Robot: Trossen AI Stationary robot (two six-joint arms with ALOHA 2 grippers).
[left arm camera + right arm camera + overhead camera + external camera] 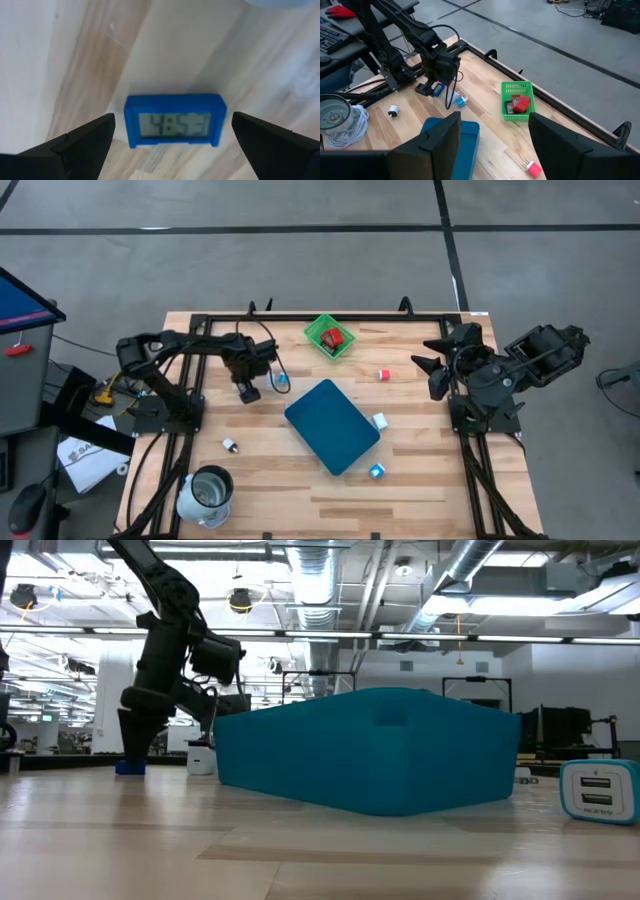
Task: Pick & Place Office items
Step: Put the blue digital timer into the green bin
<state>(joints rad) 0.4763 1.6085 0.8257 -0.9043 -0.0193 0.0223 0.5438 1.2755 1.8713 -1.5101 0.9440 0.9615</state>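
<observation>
A small blue digital clock (173, 121) lies flat on the wood table. My left gripper (173, 117) is open and points down over it, one finger on each side, touching nothing. It stands at the table's left (248, 390), low over the blue clock (130, 768). A small blue piece (281, 380) lies just right of it. My right gripper (494, 116) is open and empty, raised at the table's right edge (432, 365). Other small items lie loose: a red-and-white piece (383, 374), two white-and-blue blocks (380, 421) (376, 471) and a white-and-black piece (229, 445).
A large teal open bin stands at the table's middle. A green mesh basket (330, 337) with red pieces stands at the far middle. A metal cup with a white cord (205, 495) stands at the near left corner.
</observation>
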